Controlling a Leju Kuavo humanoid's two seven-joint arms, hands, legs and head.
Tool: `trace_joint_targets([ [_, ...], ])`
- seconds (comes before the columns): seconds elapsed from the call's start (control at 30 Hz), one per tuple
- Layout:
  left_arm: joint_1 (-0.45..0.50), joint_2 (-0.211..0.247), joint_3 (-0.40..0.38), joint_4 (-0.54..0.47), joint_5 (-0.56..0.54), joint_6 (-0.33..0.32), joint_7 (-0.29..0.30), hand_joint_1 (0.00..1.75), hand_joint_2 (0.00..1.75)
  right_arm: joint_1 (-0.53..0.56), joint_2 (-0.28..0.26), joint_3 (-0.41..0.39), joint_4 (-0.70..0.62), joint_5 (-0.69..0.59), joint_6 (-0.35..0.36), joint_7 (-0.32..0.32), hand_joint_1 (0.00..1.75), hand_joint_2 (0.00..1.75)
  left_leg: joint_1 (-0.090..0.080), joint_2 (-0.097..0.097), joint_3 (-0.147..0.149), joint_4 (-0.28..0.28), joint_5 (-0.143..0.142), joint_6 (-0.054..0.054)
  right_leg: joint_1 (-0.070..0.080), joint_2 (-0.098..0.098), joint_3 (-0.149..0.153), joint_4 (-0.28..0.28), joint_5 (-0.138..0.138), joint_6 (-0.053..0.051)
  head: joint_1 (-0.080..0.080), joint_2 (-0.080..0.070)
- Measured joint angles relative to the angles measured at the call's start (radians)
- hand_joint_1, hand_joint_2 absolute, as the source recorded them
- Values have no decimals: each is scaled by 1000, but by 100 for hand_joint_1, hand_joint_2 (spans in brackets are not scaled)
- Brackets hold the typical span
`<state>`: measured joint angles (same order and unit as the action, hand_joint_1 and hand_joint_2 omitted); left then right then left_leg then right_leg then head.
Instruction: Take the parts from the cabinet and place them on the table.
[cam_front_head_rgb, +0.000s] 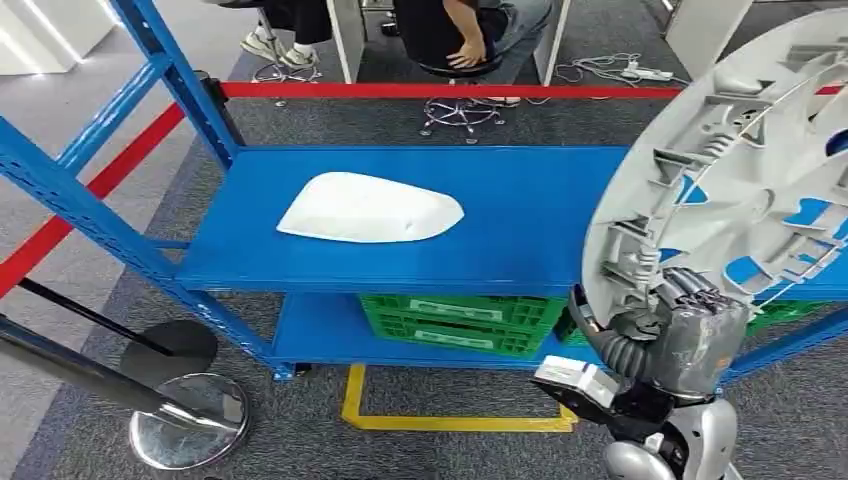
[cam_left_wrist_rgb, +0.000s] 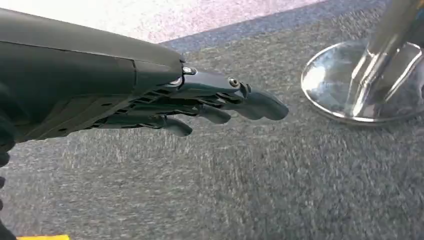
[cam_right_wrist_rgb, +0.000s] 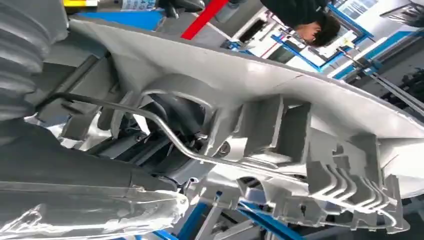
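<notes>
Right hand (cam_front_head_rgb: 690, 320) grips wheel cover (cam_front_head_rgb: 740, 170); white part (cam_front_head_rgb: 370, 208) on shelf (cam_front_head_rgb: 530, 230).

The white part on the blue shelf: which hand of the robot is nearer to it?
Cannot tell. The right hand holds the wheel cover, right of the white part; the left hand hangs above carpet.

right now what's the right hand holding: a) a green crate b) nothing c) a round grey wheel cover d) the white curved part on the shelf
c: the right hand grips the lower rim of the round grey wheel cover, held up on edge in front of the blue shelf, while the white curved part lies on that shelf, untouched.
</notes>
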<state>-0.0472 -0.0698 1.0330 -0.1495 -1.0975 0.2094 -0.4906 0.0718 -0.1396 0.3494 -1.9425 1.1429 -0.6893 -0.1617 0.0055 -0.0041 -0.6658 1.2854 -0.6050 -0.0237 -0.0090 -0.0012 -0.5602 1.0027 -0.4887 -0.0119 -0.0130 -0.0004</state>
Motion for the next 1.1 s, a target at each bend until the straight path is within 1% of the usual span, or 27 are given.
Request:
trace_joint_targets([
  [0.03, -1, -2, 0, -2, 0, 0, 0, 0, 175, 2, 0, -1, -1, 0, 0, 0, 164, 175, -1, 0, 41, -62, 35, 5, 1, 1, -5, 1, 3, 0, 1, 0],
  [0.07, -2, -3, 0, -4, 0, 0, 0, 0, 175, 4, 0, -1, -3, 0, 0, 1, 164, 175, -3, 0, 98, -157, 74, 13, 4, 2, -8, 3, 5, 1, 0, 0],
  [0.1, -3, -3, 0, -7, 0, 0, 0, 0, 175, 4, 0, -2, -6, 0, 0, 2, 164, 175, -6, -1, 154, -248, 94, 26, 5, 2, -8, 3, 8, 3, 1, 0],
  [0.13, -6, -3, 0, -11, 0, 0, 0, 0, 175, 4, 0, -3, -8, 0, 0, 2, 164, 175, -8, 0, 179, -287, 76, 36, 9, 1, -13, 3, 13, 8, 2, 0],
  [0.23, -9, -5, 0, -13, 0, 0, -2, 0, 175, 4, 0, -4, -11, 0, 0, 1, 164, 175, -13, -1, 170, -298, 84, 42, 4, -1, -19, 0, 27, 27, 1, 0],
  [0.27, -8, -5, 0, -14, 0, 0, -2, 0, 175, 6, 0, -4, -12, 0, 0, 1, 164, 175, -11, 0, 169, -312, 97, 50, 6, -1, -20, -2, 32, 34, 1, 0],
  [0.3, -9, -9, 0, -14, 0, 0, -2, 0, 175, 8, 0, -5, -13, 0, 0, 1, 164, 175, -4, 6, 168, -321, 108, 53, 4, 1, -33, 11, 10, 37, 2, 0],
  [0.33, -10, -11, 0, -15, 0, 0, -2, 0, 175, 6, 0, -6, -14, 0, 0, 1, 164, 175, -4, 6, 161, -321, 113, 60, 6, 1, -50, 46, -30, 40, 5, 0],
  [0.4, -10, -12, 0, -16, 0, 0, -2, 0, 175, 7, 0, -7, -15, 0, 0, 0, 164, 175, -5, 7, 145, -320, 122, 63, 2, 1, -105, 209, -127, 48, 6, 0],
  [0.43, -9, -12, 0, -16, 0, 0, -2, 0, 175, 9, 0, -7, -15, 0, 0, 1, 164, 175, -5, 8, 137, -319, 128, 62, 1, 1, -131, 285, -159, 53, 6, 0],
  [0.47, -10, -13, 0, -16, 0, 0, -2, 0, 175, 12, 0, -8, -15, 0, 0, 2, 164, 175, -6, 8, 129, -318, 133, 61, -1, 1, -136, 319, -161, 55, 8, 0],
  [0.5, -9, -13, 0, -16, 0, 0, -2, 0, 175, 13, 0, -8, -15, 0, 0, 2, 164, 175, -5, 8, 124, -316, 136, 60, -3, 1, -117, 301, -141, 57, 7, 0],
  [0.53, -9, -15, 0, -16, 0, 0, -2, 0, 175, 13, 0, -8, -15, 1, 0, 2, 164, 175, -4, 8, 119, -314, 138, 57, -5, 0, -78, 244, -108, 59, 7, 0],
  [0.57, -9, -17, 0, -16, 0, 0, -2, 0, 175, 13, 0, -8, -15, 5, 0, 6, 164, 175, -3, 7, 115, -309, 140, 55, -7, -1, -19, 150, -67, 61, 7, 0],
  [0.6, -10, -19, 0, -16, -3, 0, -2, 0, 175, 13, 0, -9, -16, 10, 0, 10, 164, 175, -2, 7, 112, -301, 139, 53, -10, -2, 42, 47, -36, 63, 8, 0],
  [0.63, -10, -19, 0, -17, -3, -1, -2, 0, 175, 12, 0, -8, -16, 14, 0, 14, 164, 175, -8, 7, 104, -295, 138, 46, -6, 0, 83, 1, -56, 64, 8, 0],
  [0.67, -10, -19, 0, -19, -4, 0, -2, 0, 175, 14, 0, -8, -19, 17, 0, 18, 164, 175, -9, 7, 99, -288, 142, 41, -6, 4, 79, -7, -50, 57, 8, 0],
  [0.73, -10, -21, 0, -20, -5, 0, -2, 0, 175, 19, 0, -8, -21, 24, 0, 27, 164, 175, -9, 6, 91, -283, 152, 30, -4, 6, 66, -3, -52, 54, 5, 0],
  [0.77, -9, -20, 0, -21, -6, 0, -2, 0, 175, 22, 0, -8, -22, 28, 0, 31, 164, 175, -9, 6, 88, -282, 156, 25, -6, 5, 61, -3, -47, 46, 8, 0],
  [0.8, -9, -19, 0, -23, -6, 0, -2, 0, 175, 20, 0, -8, -22, 32, 0, 36, 164, 175, -7, 4, 79, -274, 140, 20, -12, 3, 54, -6, -39, 32, 8, 0],
  [0.83, -10, -23, 0, -23, -8, 0, -2, 0, 175, 20, 0, -8, -25, 35, 0, 41, 164, 175, -7, 4, 68, -247, 104, 13, -12, 3, 47, -6, -33, 22, 0, 0],
  [0.9, -10, -25, -1, -24, -11, 0, -2, 0, 175, 21, 0, -10, -29, 43, 0, 51, 164, 175, -2, 4, 20, -103, 6, 3, -10, 1, 30, -5, -23, 10, -2, 0],
  [0.93, -10, -25, -1, -24, -11, 0, -2, 0, 175, 23, 0, -10, -30, 47, 0, 54, 164, 175, -1, 4, -2, -30, -28, 1, -8, -1, 22, -3, -19, 7, -2, 0],
  [0.97, -10, -26, -2, -24, -12, 0, -2, 0, 175, 24, 0, -11, -30, 49, 0, 57, 164, 175, -1, 4, -9, 11, -37, 1, -7, -1, 16, -2, -15, 7, -2, 0],
  [1.0, -10, -27, -2, -25, -13, 0, -2, 0, 175, 26, 0, -13, -31, 51, 0, 60, 164, 175, -2, 4, 3, 8, -21, 4, -5, -1, 9, 1, -11, 6, -2, 0],
  [1.03, -11, -28, -2, -25, -14, 0, -2, 0, 175, 30, 0, -16, -34, 52, 0, 63, 164, 175, -2, 4, 31, -33, 12, 10, -2, 0, 3, 4, -8, 5, -2, 0],
  [1.1, -11, -30, -3, -28, -14, 0, -2, 0, 175, 36, 0, -21, -42, 52, 0, 65, 164, 175, -8, 3, 123, -186, 82, 33, 6, 1, -2, 5, -2, 5, -2, 0],
])
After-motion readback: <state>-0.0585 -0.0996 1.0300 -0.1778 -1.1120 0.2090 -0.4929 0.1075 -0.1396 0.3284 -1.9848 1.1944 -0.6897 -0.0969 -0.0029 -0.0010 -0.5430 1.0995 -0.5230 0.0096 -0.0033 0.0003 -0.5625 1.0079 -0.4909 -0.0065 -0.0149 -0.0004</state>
